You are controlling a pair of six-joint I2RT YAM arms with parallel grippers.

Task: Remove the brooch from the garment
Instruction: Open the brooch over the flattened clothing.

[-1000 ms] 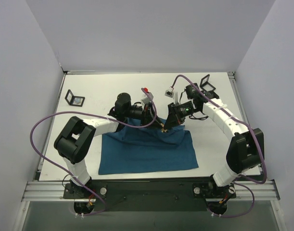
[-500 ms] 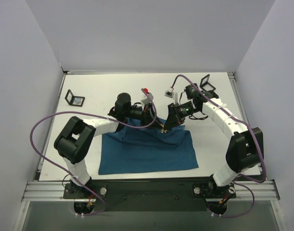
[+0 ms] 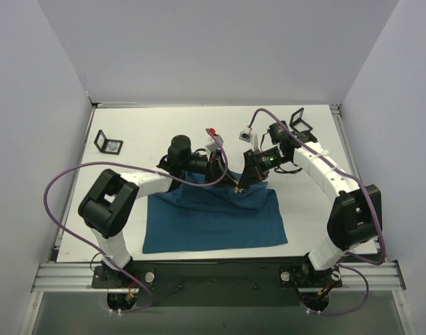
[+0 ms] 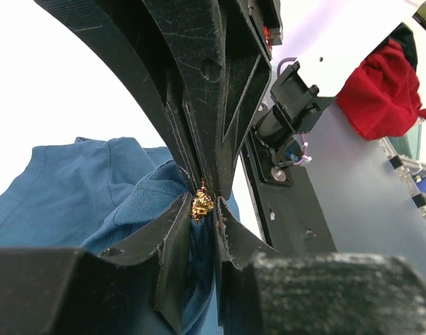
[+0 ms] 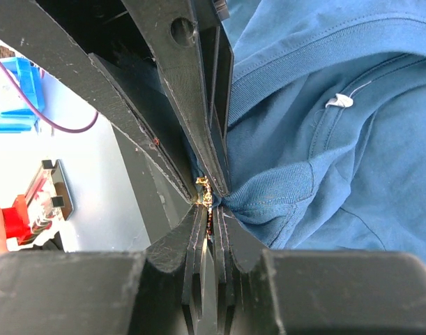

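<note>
The brooch (image 4: 201, 204) is a tiny knobbly lump of gold metal with an orange glint, irregular like a crumpled flower. It sits on a pinched-up peak of the garment (image 3: 213, 220), at the 12 o'clock edge of the cloth in the overhead view, right where the two sets of fingertips meet.

The right gripper (image 5: 209, 213) has its scuffed, matte black wedge-shaped fingers pressed almost together on the brooch, with only a sliver of gold showing between them. The left gripper (image 4: 204, 218) comes in from 9 o'clock and is slightly open, its fingertips around the ornament, blue cloth filling the narrow slot between its pads.

The garment is soft, matte teal-blue knit. It has a ribbed round collar (image 5: 303, 63) and stitched seams, and it lies mostly flat as a rough rectangle toward 6 o'clock, bunched and lifted only at the pinch.

It rests on a smooth white table (image 3: 164, 122). One black square frame (image 3: 109, 143) stands at 10 o'clock of the brooch, well apart, and a second black frame (image 3: 298, 120) stands at 1 o'clock.
</note>
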